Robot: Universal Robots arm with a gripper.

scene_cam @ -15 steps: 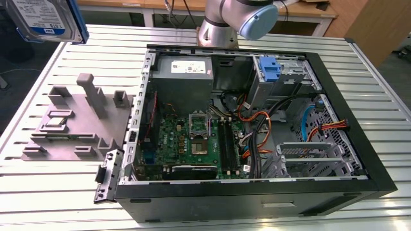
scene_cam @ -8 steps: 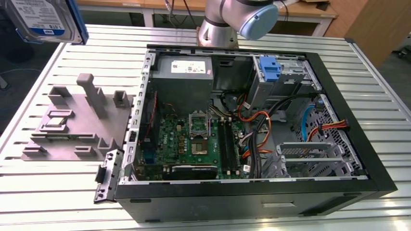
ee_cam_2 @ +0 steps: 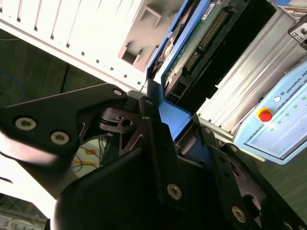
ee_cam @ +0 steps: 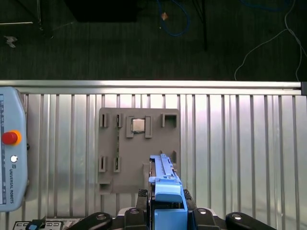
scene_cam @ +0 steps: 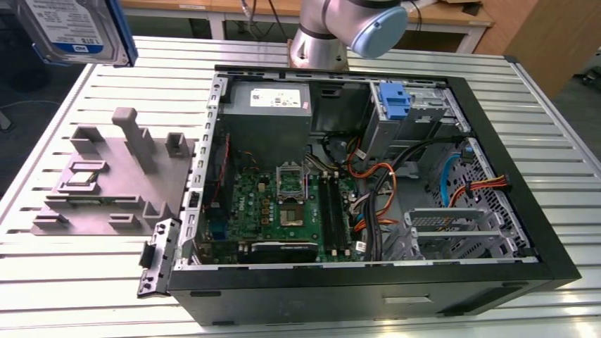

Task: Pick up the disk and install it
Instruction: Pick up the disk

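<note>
In the exterior view the disk [scene_cam: 75,32] is cut off by the picture's top border, so we see its label and blue bracket in part. In the first wrist view we see it edge-on. The gripper [ee_cam: 165,203] is closed on the disk's blue bracket, pressing it from both sides. It seems to hold the disk in the air above the grey fixture [ee_cam: 139,148], which lies on the table [ee_cam: 240,143] near one edge. We count one disk, one fixture and one open computer case [scene_cam: 376,176] with one blue caddy [scene_cam: 395,102] inside.
</note>
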